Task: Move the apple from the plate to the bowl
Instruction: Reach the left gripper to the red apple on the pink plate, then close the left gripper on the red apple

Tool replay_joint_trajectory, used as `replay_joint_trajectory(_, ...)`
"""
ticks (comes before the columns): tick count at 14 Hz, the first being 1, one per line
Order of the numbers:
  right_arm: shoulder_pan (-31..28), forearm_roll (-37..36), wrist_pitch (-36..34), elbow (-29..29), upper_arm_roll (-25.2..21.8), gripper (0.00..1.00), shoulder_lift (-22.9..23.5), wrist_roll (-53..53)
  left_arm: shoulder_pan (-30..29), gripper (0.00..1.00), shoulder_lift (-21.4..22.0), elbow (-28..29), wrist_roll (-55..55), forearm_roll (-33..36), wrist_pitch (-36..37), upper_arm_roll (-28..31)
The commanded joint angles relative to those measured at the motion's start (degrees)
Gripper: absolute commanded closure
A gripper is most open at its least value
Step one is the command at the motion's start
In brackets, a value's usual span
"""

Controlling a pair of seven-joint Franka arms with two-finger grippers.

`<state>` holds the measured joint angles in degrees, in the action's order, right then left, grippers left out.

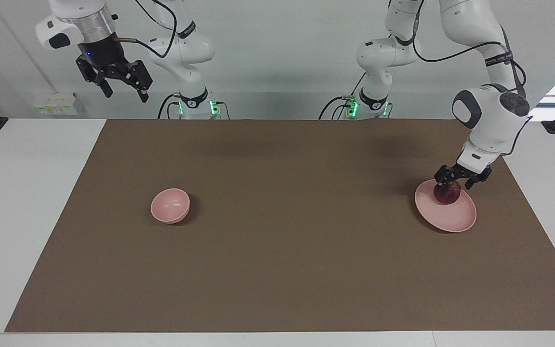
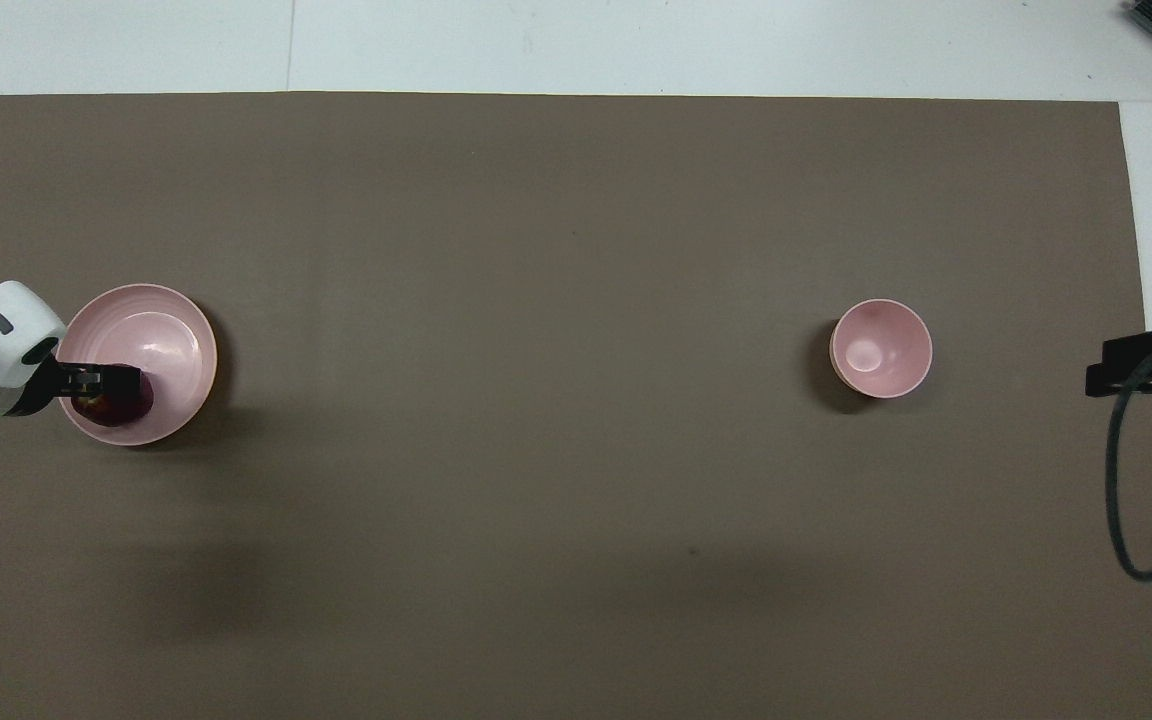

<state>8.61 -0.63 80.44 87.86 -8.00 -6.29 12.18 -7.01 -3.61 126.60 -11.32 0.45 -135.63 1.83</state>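
Observation:
The dark red apple (image 1: 446,193) (image 2: 126,400) rests on the pale pink plate (image 1: 451,217) (image 2: 166,340) at the left arm's end of the brown mat, on the part of the plate nearest the robots. My left gripper (image 1: 456,182) (image 2: 101,382) has come down onto the apple, its open fingers straddling the top of the fruit. The small pink bowl (image 1: 170,206) (image 2: 881,348) stands empty toward the right arm's end. My right gripper (image 1: 122,90) waits open, raised high near its base; only its edge (image 2: 1136,366) shows in the overhead view.
A brown mat (image 1: 277,270) covers most of the white table. A black cable (image 2: 1126,500) loops down beside the right gripper in the overhead view. Power sockets (image 1: 56,103) sit on the wall past the right arm's end.

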Motion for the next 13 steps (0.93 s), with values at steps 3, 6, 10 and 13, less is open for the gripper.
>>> replay_joint_trajectory(3,-1.0,1.4,0.9,0.6,0.3,0.00,-0.7,-1.5,-1.2,0.18,0.4,2.1,-1.0,-0.6,-3.1,-0.3)
replay_joint_trajectory(6,-1.0,1.4,0.9,0.6,0.3,0.00,-0.7,-1.5,-1.1,0.85,0.4,2.0,-1.1,-0.6,-2.3,-0.3)
replay_joint_trajectory(10,-1.0,1.4,0.9,0.6,0.3,0.00,-0.7,-1.5,-0.6,1.00,1.2,0.8,-1.1,-0.6,-0.3,-0.4)
replay_joint_trajectory(13,-1.0,1.4,0.9,0.6,0.3,0.00,-0.7,-1.5,0.1,1.00,3.6,-1.3,-0.3,-0.6,5.7,-1.0)
